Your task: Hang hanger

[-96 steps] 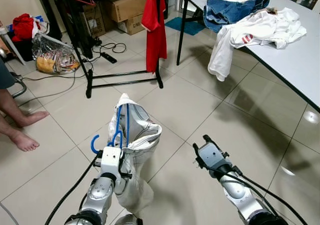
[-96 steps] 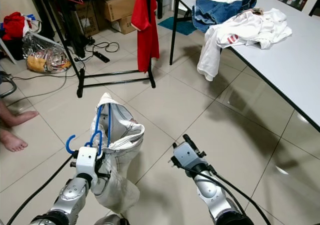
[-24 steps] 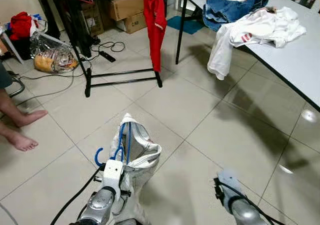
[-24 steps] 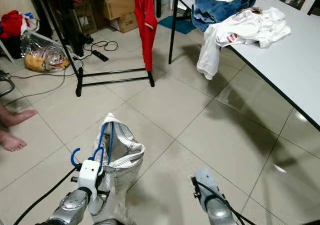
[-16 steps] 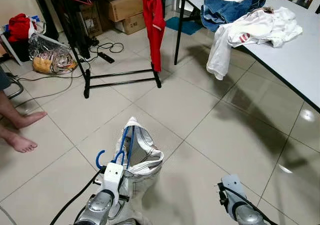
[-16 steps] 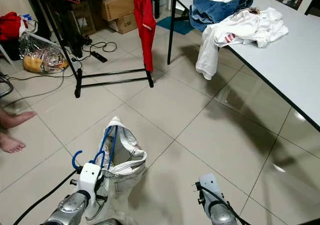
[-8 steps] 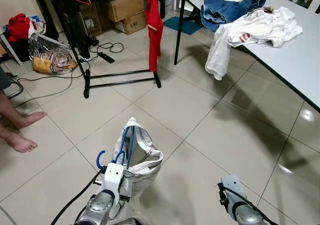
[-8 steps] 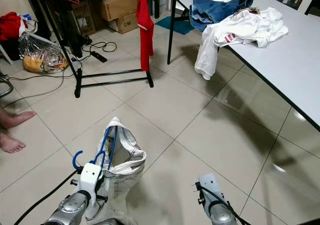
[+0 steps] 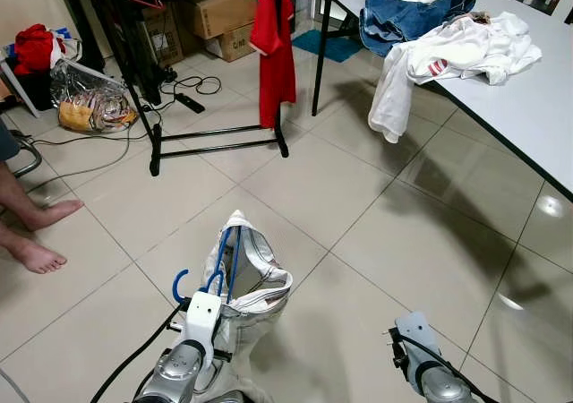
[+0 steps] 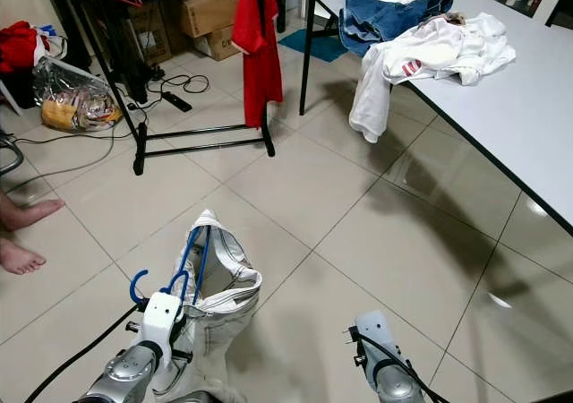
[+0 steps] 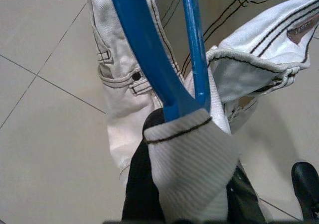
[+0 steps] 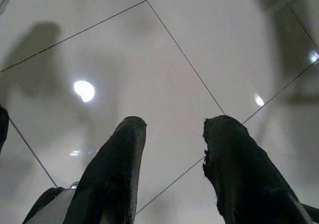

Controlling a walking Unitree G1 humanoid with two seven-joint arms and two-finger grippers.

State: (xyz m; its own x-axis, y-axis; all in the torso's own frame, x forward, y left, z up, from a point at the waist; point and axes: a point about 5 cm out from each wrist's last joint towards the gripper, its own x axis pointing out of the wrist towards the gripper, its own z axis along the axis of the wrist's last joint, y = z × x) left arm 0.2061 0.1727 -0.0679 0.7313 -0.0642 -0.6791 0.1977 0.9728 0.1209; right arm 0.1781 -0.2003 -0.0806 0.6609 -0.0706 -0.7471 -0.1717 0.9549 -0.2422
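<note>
left wrist view: left hand (image 11: 187,129) clamps blue hanger (image 11: 149,59) carrying white garment (image 11: 259,74).

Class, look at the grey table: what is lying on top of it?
On the grey table lie crumpled blue jeans and white garments, one hanging over the edge. Anything beneath them is covered.

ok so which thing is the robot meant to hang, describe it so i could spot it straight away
Start at the black clothes rack with the red shirt, then come back across the tiled floor to the robot's left claw. It holds a blue hanger carrying off-white trousers with dark stitching. The other clothes lie heaped on the white table.
</note>
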